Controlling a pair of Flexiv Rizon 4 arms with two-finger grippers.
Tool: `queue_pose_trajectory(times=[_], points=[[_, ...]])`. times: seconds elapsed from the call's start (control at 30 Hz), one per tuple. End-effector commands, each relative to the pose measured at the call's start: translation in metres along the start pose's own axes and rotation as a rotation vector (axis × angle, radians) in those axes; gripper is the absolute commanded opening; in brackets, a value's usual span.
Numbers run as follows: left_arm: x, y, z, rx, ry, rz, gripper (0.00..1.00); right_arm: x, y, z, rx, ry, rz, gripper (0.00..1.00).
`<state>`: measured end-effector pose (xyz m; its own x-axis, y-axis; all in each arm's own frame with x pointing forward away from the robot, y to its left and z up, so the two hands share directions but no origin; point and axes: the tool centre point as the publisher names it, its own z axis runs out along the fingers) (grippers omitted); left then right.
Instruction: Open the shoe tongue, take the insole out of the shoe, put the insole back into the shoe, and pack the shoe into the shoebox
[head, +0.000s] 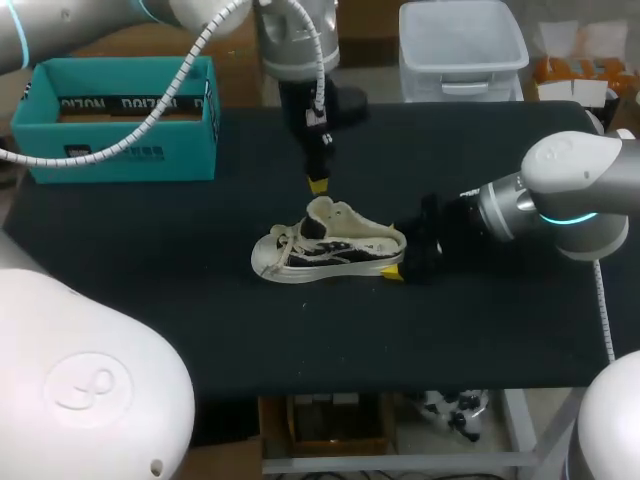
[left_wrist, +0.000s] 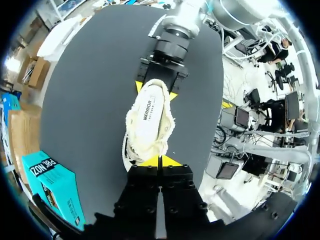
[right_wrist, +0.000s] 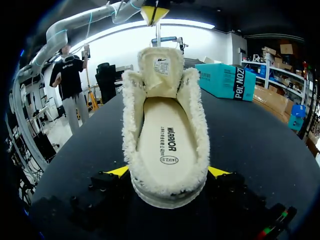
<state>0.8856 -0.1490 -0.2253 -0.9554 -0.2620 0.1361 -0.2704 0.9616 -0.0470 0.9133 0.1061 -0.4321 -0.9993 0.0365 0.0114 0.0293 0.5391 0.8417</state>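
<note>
A cream shoe (head: 325, 250) with black side stripes lies mid-table, toe toward the left. Its insole (right_wrist: 165, 145) sits inside it, and the tongue (right_wrist: 160, 65) stands upright. My left gripper (head: 318, 185) hangs just above the tongue, shut, its yellow tips (left_wrist: 160, 161) pressed together with nothing visible between them. My right gripper (right_wrist: 169, 171) is at the heel, with one yellow fingertip (right_wrist: 120, 171) against each side of it, so it holds the shoe. The teal shoebox (head: 120, 120) stands open at the back left.
The black table (head: 480, 330) has bare surface in front of the shoe and to both sides. My left arm's white cable (head: 150, 115) hangs over the shoebox. My right arm (head: 570, 195) lies low across the right side.
</note>
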Motion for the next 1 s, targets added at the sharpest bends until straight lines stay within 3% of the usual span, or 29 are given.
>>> queue_pose_trajectory(times=[0.03,0.37,0.67,1.0], points=[[0.0,-0.005,0.001,-0.121,-0.071,0.44,0.0,-0.003,-0.008,0.004,-0.005,-0.001,-0.002,0.0],[-0.005,-0.018,0.035,-0.023,-0.015,0.539,0.0,-0.003,-0.008,0.004,-0.005,-0.001,-0.002,0.0],[-0.015,-0.027,0.065,-0.009,0.026,0.491,0.0,-0.003,-0.008,0.004,-0.005,-0.001,-0.002,0.0],[-0.002,-0.029,0.086,-0.023,0.01,0.462,0.0,-0.003,-0.008,0.004,-0.005,-0.001,-0.002,0.0]])
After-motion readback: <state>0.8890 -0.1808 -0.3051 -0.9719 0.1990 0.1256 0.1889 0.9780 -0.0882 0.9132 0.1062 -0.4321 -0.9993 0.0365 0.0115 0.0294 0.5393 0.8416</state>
